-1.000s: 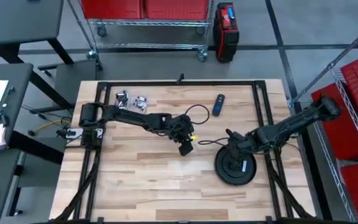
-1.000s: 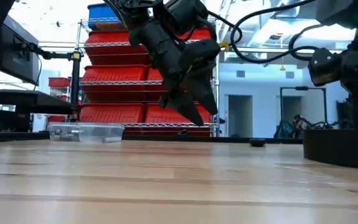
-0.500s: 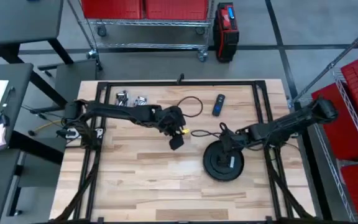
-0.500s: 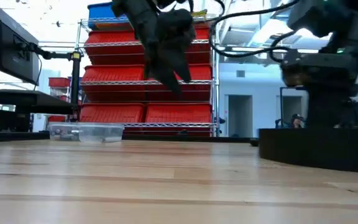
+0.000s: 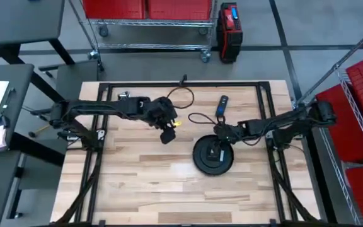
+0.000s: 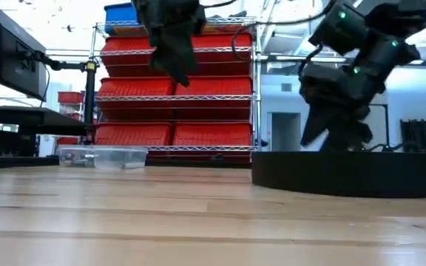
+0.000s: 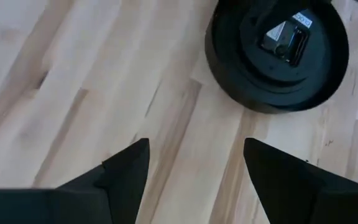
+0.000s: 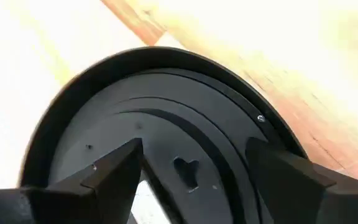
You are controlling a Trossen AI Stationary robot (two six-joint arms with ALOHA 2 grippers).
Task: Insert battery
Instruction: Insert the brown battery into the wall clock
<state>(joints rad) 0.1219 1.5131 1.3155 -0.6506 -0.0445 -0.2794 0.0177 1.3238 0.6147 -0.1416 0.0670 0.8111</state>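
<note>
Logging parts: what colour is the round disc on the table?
Black; the disc shows best in the left wrist view.

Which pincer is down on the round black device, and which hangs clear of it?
The right pincer is on the black disc. The left pincer hangs open, off it.

The right arm hides part of the black round disc. The small things in the clear box are too blurry to tell.
</note>
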